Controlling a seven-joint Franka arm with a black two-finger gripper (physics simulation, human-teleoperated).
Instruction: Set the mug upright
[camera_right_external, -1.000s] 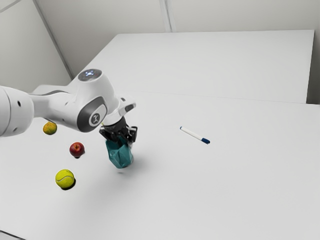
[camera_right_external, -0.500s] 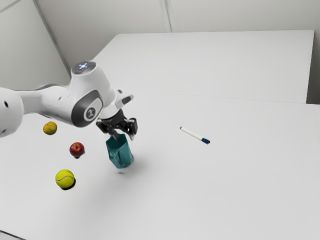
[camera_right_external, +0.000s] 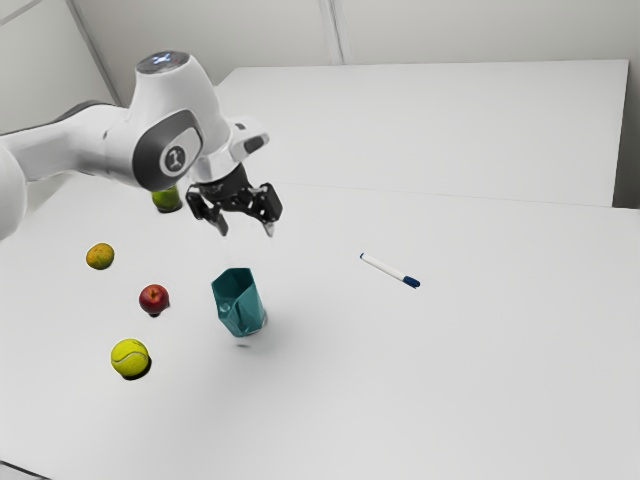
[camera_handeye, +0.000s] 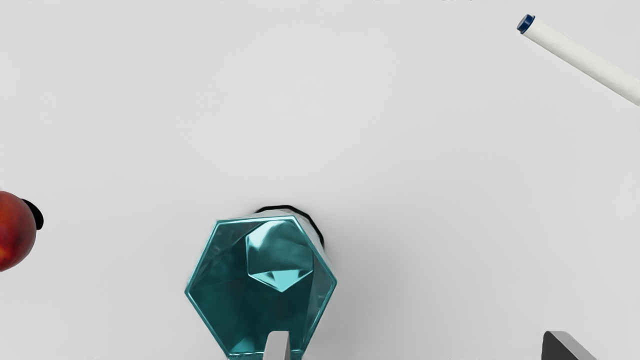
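Above the mug in the exterior view is the black gripper (camera_right_external: 247, 229), its fingers spread with nothing held between them. The teal faceted mug (camera_right_external: 238, 303) stands on the table with its mouth facing up, leaning slightly in that view. In the wrist view I look down into the hexagonal opening of the mug (camera_handeye: 270, 280) and see its inner floor. My gripper (camera_handeye: 412, 347) shows there wide apart, one fingertip overlapping the mug's rim in the picture.
On the white table (camera_right_external: 450, 380), a red apple (camera_right_external: 154, 299), a tennis ball (camera_right_external: 130, 358) and an orange fruit (camera_right_external: 100, 256) lie toward the exterior view's left. A green object (camera_right_external: 167, 199) is behind the arm. A white marker (camera_right_external: 385, 268) lies toward the right.
The gripper has risen off the mug and moved clear above it, opening as it left. The mug stays where it was, and the green object behind the arm has come into sight.
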